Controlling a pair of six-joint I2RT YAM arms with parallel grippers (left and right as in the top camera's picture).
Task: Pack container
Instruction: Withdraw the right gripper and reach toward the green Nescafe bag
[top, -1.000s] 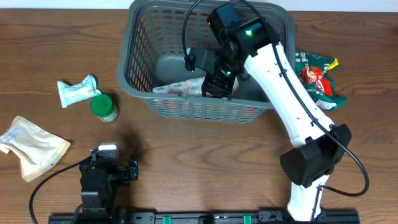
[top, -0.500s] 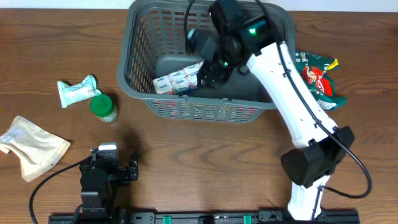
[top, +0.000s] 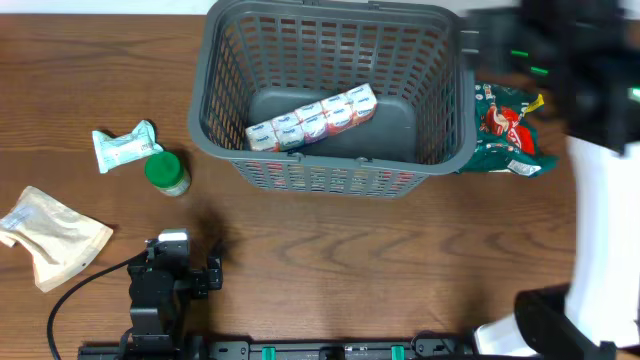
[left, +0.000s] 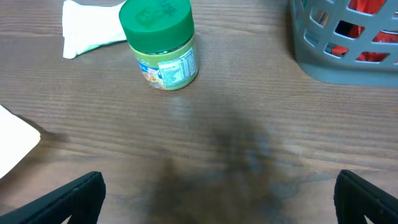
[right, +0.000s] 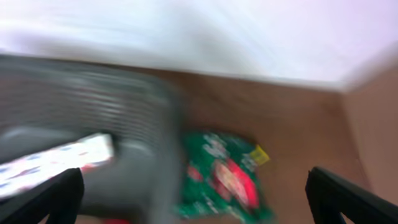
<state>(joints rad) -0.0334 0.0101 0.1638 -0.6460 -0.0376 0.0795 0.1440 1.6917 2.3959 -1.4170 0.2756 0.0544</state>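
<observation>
The dark-grey basket stands at the back middle of the table. A long white packet with red and blue print lies on its floor; it also shows in the right wrist view. My right gripper is open and empty, high above the basket's right edge, blurred by motion. In the overhead view the right arm is a blur at the far right. A green and red snack bag lies right of the basket, below my right gripper. My left gripper is open and empty over bare table.
A green-lidded jar and a pale green packet lie left of the basket. The jar is ahead of my left gripper. A beige pouch lies at the front left. The basket corner is at the right.
My right gripper let go of the long white packet in the basket, then rose and swung right, out over the snack bag. The left arm has not moved.
</observation>
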